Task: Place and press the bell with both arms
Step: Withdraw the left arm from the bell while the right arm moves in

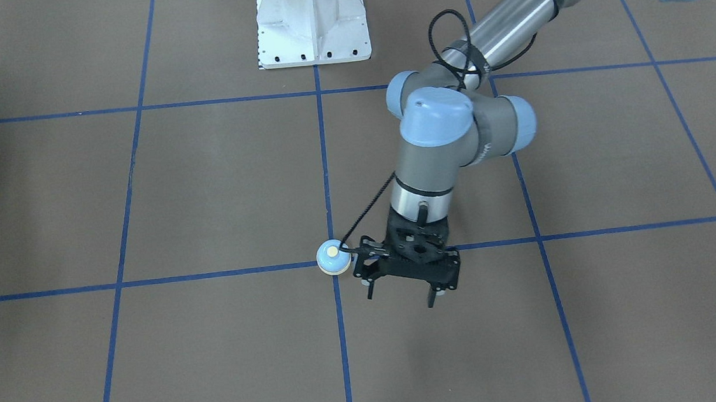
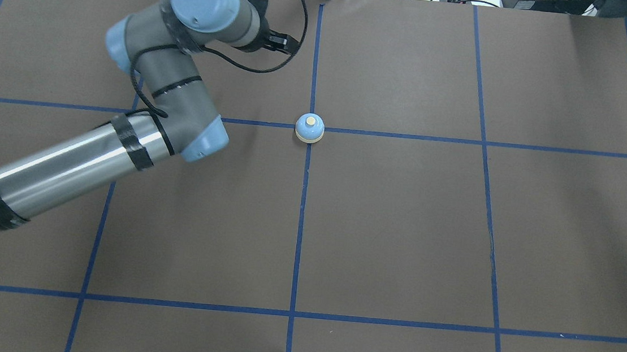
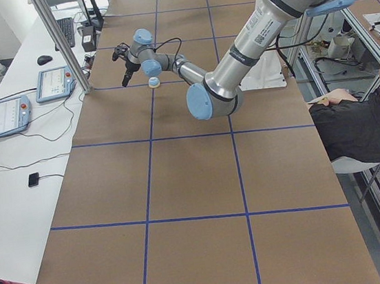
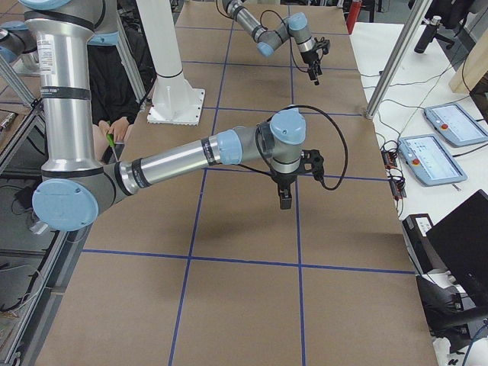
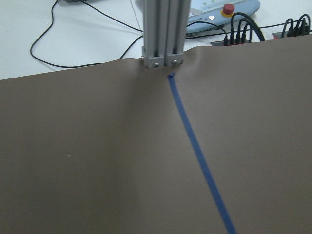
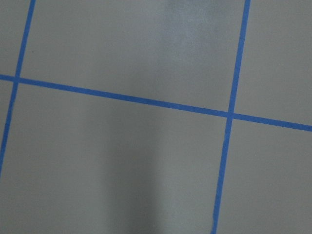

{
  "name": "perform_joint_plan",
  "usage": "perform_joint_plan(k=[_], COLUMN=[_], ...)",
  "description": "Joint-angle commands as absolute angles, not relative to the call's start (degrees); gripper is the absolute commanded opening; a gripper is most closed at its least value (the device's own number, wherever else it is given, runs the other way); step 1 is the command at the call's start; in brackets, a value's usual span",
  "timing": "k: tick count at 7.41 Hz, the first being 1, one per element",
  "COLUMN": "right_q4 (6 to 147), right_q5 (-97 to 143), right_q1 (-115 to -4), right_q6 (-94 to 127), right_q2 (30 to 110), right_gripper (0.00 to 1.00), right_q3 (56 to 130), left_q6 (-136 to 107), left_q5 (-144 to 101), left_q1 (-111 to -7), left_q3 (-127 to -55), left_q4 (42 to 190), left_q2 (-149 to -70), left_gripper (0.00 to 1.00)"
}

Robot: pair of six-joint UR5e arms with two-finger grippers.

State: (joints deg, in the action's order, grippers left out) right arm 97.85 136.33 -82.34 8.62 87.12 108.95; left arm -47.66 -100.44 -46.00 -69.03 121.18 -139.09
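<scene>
The light-blue bell with a cream button stands upright on the crossing of two blue tape lines; it also shows in the overhead view and the left exterior view. My left gripper is open and empty. It hangs above the table, close beside the bell and not touching it, and shows small in the left exterior view. My right gripper shows only in the right exterior view, raised over the table, and I cannot tell whether it is open. Neither wrist view shows the bell.
The white bolted pedestal stands at the robot's side of the table. An aluminium post stands at the far table edge, with cables and control pendants beyond it. A seated person is near the robot's base.
</scene>
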Motion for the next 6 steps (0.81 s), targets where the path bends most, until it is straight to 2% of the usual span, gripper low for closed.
perform_joint_plan(k=[1, 3, 5, 6], right_q4=[98.00, 98.17, 98.09, 97.91], right_q5=[135.97, 135.44, 128.62, 128.32], right_q1=[-74.21, -69.11, -63.22, -60.50], right_q6=[17.72, 19.24, 32.98, 43.40], right_q2=[78.09, 69.99, 63.05, 58.15], right_gripper=[1.00, 1.00, 0.98, 0.88], right_q3=[108.29, 106.27, 103.38, 99.79], left_q6=[-38.10, -25.81, -16.04, -10.78], left_q5=[-110.97, -118.18, -122.24, -122.34], left_q1=[-54.54, -63.59, -70.81, -73.71], left_q3=[-75.90, -83.12, -85.43, -85.43], left_q4=[119.53, 119.44, 119.36, 119.36], left_q2=[-128.91, -115.55, -107.79, -104.88], left_gripper=[1.00, 1.00, 1.00, 1.00])
